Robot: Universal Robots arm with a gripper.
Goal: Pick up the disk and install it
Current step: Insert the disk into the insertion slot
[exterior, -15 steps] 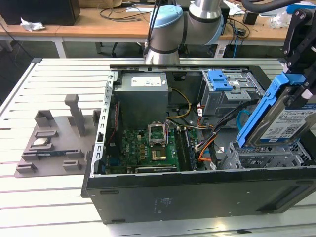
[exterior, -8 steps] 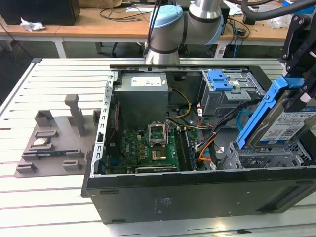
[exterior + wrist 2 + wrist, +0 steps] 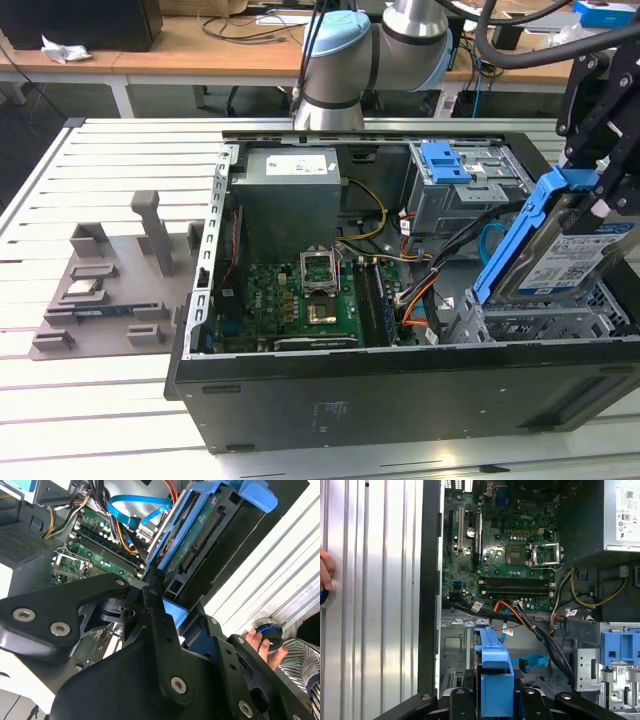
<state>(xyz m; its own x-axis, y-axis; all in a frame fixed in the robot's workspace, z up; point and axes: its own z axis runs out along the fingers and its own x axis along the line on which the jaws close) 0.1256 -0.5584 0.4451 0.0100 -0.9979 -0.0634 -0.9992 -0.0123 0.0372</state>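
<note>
Your black claw [image 3: 598, 195] is clenched on the disk [image 3: 565, 250], a rectangular silver metal hard drive with a white-and-blue label and a blue plastic bracket round its edges. It grips the disk by the upper end. The disk hangs tilted below the claw, inside the open black metal computer case [image 3: 330, 400]. Its lower end sits at the top of the silver perforated metal drive bay [image 3: 545, 320]; whether the two touch cannot be told.

In the first wrist view, the disk [image 3: 492, 672] shows its blue bracket held between the claw's [image 3: 492, 702] black fingers [image 3: 460, 705]. In the second wrist view, the disk [image 3: 200, 530] reaches out from the claw [image 3: 175, 610] towards the board.

The green circuit motherboard [image 3: 300, 300] lies well apart from the claw, past the disk's lower end. The grey boxy metal power supply [image 3: 290, 200] lies farther off again. The blue-topped metal drive cage [image 3: 450, 180] stands near the claw, and the orange and black cables [image 3: 420, 290] run between the cage and the drive bay.

Outside the case and near the claw, a person's hand [image 3: 260, 642] rests on a round blue-ringed button [image 3: 267, 631] on the slatted silver metal table [image 3: 280, 570]. The grey plastic fixture tray [image 3: 110, 290] lies on the table, far from the claw, beyond the case.
</note>
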